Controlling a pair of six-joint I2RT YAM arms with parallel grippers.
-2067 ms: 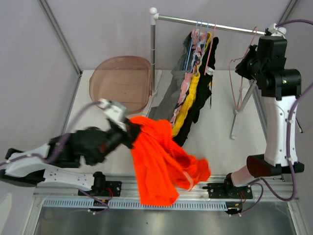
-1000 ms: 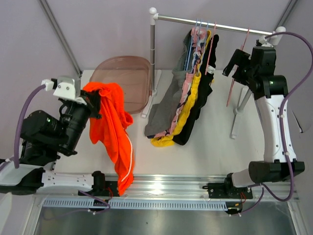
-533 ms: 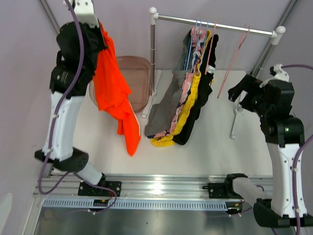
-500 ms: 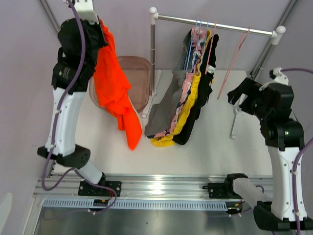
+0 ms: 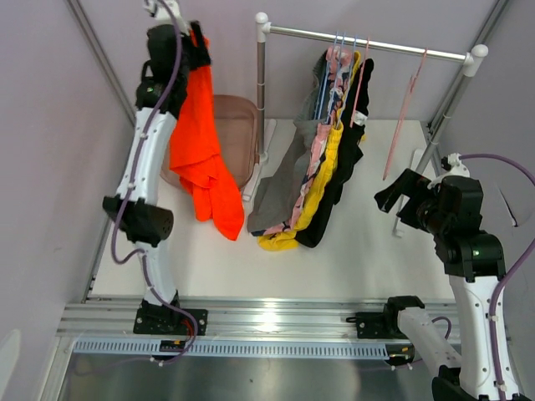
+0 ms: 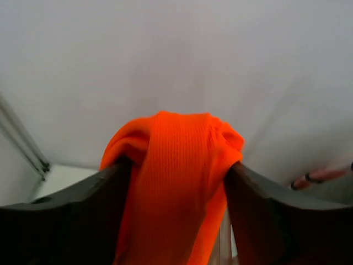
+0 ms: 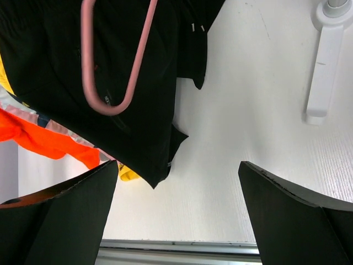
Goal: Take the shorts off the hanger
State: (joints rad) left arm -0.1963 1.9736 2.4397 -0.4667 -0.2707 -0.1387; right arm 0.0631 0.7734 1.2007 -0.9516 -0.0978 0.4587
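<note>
Overhead, orange shorts (image 6: 175, 144) hang bunched between the left gripper (image 6: 177, 168) fingers (image 6: 71, 212).

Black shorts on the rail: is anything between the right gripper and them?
Yes: an empty pink hanger hangs in front of the black shorts' upper part, seen from the right gripper. Their lower hem looks unobstructed.

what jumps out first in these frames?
The orange shorts dangle between the fingers of the left end effector, up high at the back left near the pink tub. Next come the other shorts bunched on hangers mid-rail, with an empty pink hanger to their right. The right end effector sits open, low on the right.
</note>
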